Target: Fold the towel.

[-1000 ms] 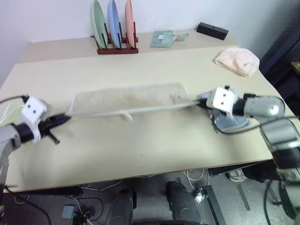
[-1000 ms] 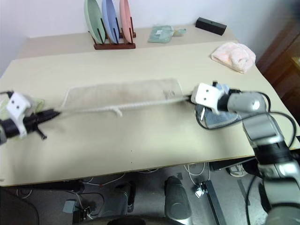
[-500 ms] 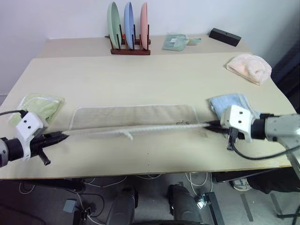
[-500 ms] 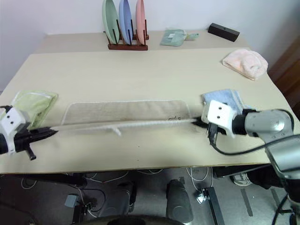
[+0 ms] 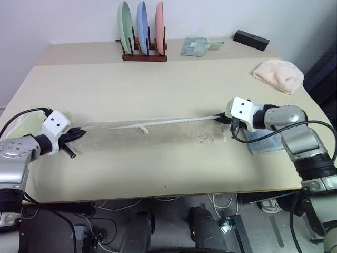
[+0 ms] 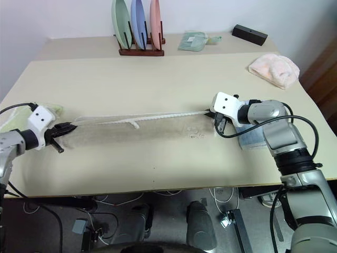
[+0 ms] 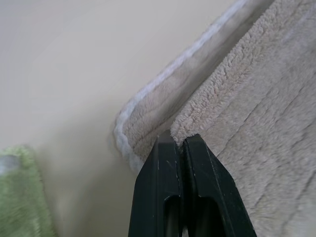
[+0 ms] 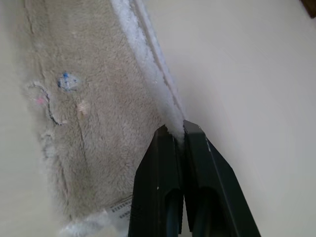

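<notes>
The towel (image 5: 152, 138) is stretched lengthwise across the tabletop, nearer its front edge than its back edge, folded over on itself, with its white piped edge (image 5: 158, 122) pulled taut between the two grippers. The left gripper (image 5: 79, 133) is clamped shut on one end corner, the right gripper (image 5: 221, 119) on the other; from the head views the pinched cloth is too small to make out, but the wrist views show terry pile caught between the black fingers (image 7: 170, 163). An embroidered mark (image 8: 49, 98) and a label (image 8: 121, 205) are plain in the right wrist view. A blue towel (image 5: 266, 142) is largely hidden behind the right arm; a green towel (image 6: 50, 109) is cut off behind the left. Near the back edge stand a plate rack (image 5: 143, 52) and a black box (image 5: 251, 39).
</notes>
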Motion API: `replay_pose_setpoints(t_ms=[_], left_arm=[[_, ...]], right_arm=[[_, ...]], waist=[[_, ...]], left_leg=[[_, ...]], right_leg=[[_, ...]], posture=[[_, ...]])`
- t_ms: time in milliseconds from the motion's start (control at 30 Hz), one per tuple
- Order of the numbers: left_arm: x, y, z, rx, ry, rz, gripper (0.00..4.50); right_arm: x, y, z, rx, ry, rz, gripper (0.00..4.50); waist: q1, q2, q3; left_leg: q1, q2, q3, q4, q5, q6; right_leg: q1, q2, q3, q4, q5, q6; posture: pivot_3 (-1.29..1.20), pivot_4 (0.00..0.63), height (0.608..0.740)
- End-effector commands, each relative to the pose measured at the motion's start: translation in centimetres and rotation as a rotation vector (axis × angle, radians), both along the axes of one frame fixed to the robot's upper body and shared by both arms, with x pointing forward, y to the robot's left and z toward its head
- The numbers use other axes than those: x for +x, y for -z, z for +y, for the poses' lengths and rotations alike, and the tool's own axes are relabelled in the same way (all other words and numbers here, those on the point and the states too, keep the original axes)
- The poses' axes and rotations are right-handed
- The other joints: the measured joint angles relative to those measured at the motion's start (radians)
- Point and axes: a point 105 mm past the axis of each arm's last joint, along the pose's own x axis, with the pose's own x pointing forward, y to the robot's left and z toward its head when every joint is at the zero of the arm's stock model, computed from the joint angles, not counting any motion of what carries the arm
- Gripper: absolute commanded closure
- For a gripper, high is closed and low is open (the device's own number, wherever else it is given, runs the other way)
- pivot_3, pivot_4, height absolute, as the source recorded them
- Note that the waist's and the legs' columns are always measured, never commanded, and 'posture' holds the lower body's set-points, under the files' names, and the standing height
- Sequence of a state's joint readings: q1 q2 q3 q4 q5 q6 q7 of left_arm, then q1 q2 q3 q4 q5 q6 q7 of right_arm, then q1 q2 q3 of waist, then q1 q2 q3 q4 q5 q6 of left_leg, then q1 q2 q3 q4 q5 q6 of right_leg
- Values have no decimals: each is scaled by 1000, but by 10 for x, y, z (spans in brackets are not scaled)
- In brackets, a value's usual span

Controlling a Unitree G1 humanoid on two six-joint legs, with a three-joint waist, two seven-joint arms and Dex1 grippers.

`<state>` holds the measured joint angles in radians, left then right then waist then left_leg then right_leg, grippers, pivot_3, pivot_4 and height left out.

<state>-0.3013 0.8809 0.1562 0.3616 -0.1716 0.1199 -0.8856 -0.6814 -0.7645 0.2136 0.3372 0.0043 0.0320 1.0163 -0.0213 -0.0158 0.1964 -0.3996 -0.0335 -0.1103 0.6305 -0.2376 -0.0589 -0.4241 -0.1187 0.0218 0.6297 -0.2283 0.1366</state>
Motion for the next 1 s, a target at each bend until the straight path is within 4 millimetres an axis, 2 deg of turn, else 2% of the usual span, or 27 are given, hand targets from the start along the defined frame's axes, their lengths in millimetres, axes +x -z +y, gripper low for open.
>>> replay_pose_setpoints(t_ms=[33, 700, 733, 767, 833, 1000], left_arm=[[6, -3, 14, 30, -74, -31, 4500], [20, -5, 7, -2, -64, -39, 4500], [20, -5, 7, -4, -65, -38, 3889], [20, -5, 8, -15, -70, -33, 3593], [20, -5, 8, -24, -75, -28, 2589], [21, -10, 16, -14, -126, -67, 56]], right_arm=[[10, -7, -9, -10, 30, -45, 4478], [12, 0, -18, -7, 52, -37, 4478], [13, 0, -17, 0, 54, -36, 4500], [14, -2, -17, 9, 63, -39, 4211], [15, -4, -18, 22, 77, -43, 3553], [20, -15, -23, 25, 114, -118, 1116]], waist=[[0, 0, 0], [0, 0, 0], [0, 0, 0], [-1, 0, 0], [-3, 0, 0], [-2, 0, 0]], left_leg=[[0, 0, 0, 0, 0, 0], [0, 0, 0, 0, 0, 0], [0, 0, 0, 0, 0, 0], [0, 0, 0, 0, 0, 0], [0, 0, 0, 0, 0, 0], [0, 0, 0, 0, 0, 0]], right_leg=[[0, 0, 0, 0, 0, 0], [0, 0, 0, 1, 0, 0], [0, 0, 0, 1, 0, 0], [0, 0, 0, 1, 0, 0], [0, 0, 0, 1, 0, 0], [0, 0, 0, 1, 0, 0]], posture=[[0, 150, 740], [0, 150, 740], [0, 150, 740], [0, 150, 740], [0, 150, 740], [0, 150, 740]])
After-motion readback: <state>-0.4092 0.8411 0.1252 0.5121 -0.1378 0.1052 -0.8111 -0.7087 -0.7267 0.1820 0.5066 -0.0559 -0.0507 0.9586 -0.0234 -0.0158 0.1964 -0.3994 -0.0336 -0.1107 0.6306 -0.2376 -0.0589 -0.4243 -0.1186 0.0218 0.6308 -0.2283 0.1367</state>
